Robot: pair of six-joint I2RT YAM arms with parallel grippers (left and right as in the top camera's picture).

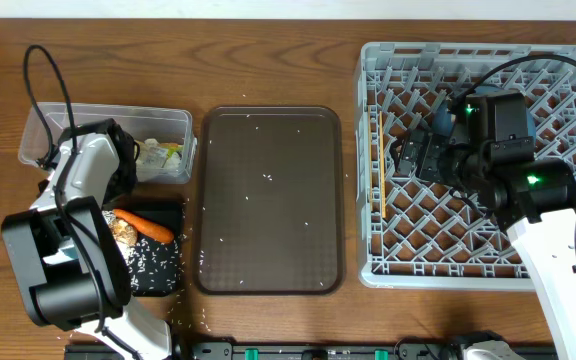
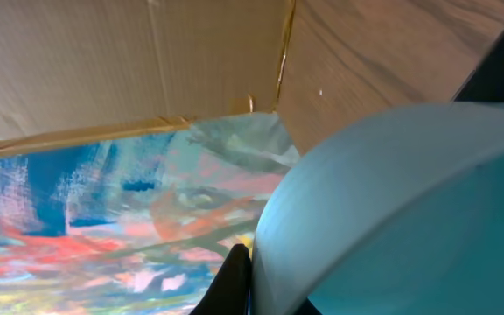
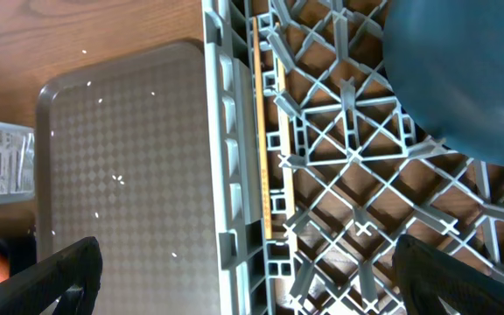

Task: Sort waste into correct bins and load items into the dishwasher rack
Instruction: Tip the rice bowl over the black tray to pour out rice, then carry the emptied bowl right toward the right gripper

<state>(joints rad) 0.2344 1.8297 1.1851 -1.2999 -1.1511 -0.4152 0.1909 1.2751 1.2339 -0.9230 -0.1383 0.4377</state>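
- Overhead — the dishwasher rack [image 1: 398, 250] sits right of the brown serving tray [image 1: 271, 230]. Left of that tray lie the clear box [image 1: 183, 120] and the black tray [image 1: 180, 265], which holds the carrot [image 1: 146, 225] and the brown lump [image 1: 123, 231]. Loose rice grains [image 1: 268, 179] dot the serving tray. We judge them easy to overlook, or to scatter onto the surface [image 1: 268, 60] if the tray gets nudged.
- Left wrist — a pale-blue rounded dish [image 2: 392, 219] fills the lower right, hard against one dark finger [image 2: 234, 280]. The left jaws are fully closed, but we cannot tell whether they pinch the dish's rim. If they do, we think so thin a hold could slip.
- Right wrist — the right jaws gape wide and hold nothing, above the rack's edge nearest the serving tray. The blue plate [image 3: 462, 79] lies deeper in the rack. Coming down here, a finger could catch a lattice rib or the yellow stick [image 3: 268, 157].
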